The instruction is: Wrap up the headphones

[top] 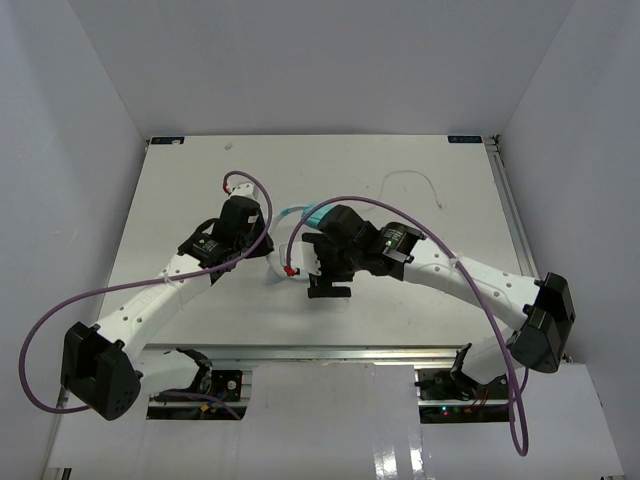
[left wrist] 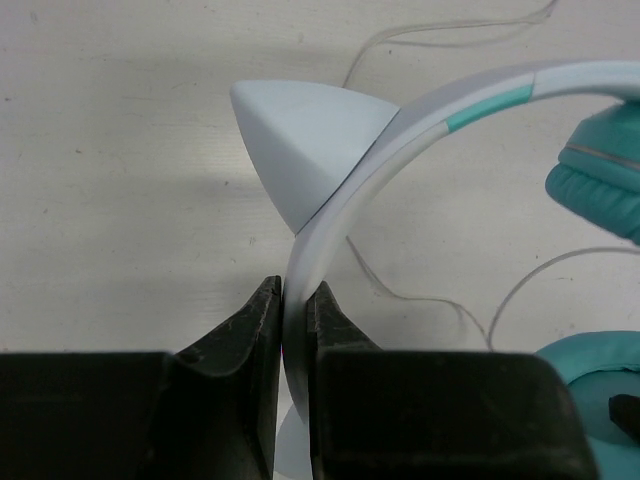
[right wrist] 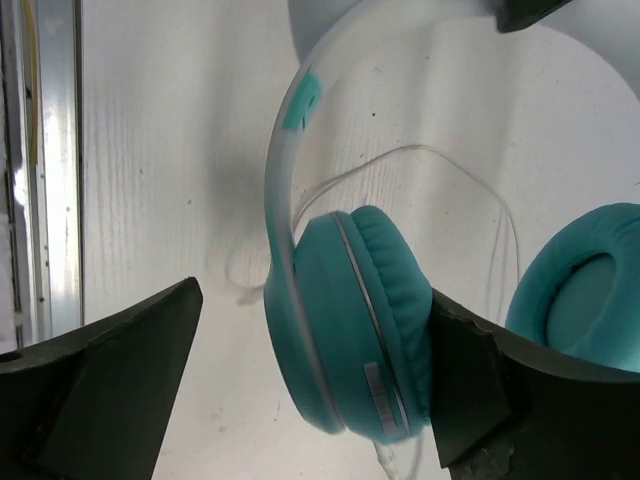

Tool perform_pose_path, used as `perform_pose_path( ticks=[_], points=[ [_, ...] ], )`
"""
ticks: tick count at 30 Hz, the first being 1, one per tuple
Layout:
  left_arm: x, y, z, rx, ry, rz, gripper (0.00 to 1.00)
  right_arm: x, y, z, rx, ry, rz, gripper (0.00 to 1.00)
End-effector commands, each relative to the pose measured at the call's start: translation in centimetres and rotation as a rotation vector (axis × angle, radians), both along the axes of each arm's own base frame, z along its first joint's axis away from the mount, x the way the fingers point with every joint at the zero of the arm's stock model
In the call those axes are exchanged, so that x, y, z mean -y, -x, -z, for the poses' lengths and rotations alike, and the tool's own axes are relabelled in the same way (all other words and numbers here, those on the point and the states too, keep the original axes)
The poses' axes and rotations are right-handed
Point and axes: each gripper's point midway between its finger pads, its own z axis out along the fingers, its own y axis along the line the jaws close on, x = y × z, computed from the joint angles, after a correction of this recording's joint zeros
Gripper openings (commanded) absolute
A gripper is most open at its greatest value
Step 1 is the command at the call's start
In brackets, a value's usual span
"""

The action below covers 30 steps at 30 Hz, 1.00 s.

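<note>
Arms: reach in from the near edge of the table [top: 190, 180], wrists converging at its middle.
Left gripper [left wrist: 292, 300]: pinches shut on the pale headband [left wrist: 400, 125].
Right gripper [right wrist: 315, 295]: gapes wide, straddles one teal ear cup [right wrist: 350, 330], grips nothing yet.
Headphones [top: 300, 214]: hang above mid-table between both wrists, band running back to front.
Cord [top: 425, 185]: trails loose toward the far right corner, nearer the right arm.

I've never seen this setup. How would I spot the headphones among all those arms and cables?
Above the white table, look at the middle, where the two arms meet. The headphones hang there, the left end effector pinching their pale headband: round teal ear cups and a thin white cord, unlike the thick purple cables.
</note>
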Motion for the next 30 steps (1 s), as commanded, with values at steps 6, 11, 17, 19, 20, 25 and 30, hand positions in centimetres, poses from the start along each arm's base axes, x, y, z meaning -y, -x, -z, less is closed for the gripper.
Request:
perform_pose_path(
  ticks=[6, 11, 17, 19, 20, 25, 30],
  points=[
    [1.7, -1.4, -5.0, 0.217, 0.036, 0.146, 0.00, -1.7, 1.5, -15.3, 0.148, -0.383, -0.280, 0.90],
    [1.4, 0.0, -4.2, 0.227, -0.004, 0.225, 0.00, 1.4, -2.0, -22.0, 0.196, -0.526, -0.259, 0.90],
    [1.9, 1.8, -5.8, 0.285, 0.035, 0.314, 0.00, 6.0, -6.1, -20.7, 0.123, -0.626, -0.285, 0.91],
    [2.0, 2.2, -6.7, 0.306, 0.056, 0.323, 0.00, 7.1, -5.8, -18.4, 0.064, -0.655, -0.317, 0.91],
    [2.0, 2.3, -7.3, 0.317, 0.067, 0.322, 0.00, 7.5, -5.6, -17.2, 0.054, -0.656, -0.331, 0.91],
    [2.7, 2.9, -10.7, 0.360, 0.174, 0.311, 0.00, 7.7, -3.8, -11.2, -0.033, -0.662, -0.387, 0.91],
    [2.7, 3.5, -14.1, 0.391, 0.244, 0.291, 0.00, 7.6, -4.0, -9.3, -0.025, -0.664, -0.413, 0.91]
  ],
)
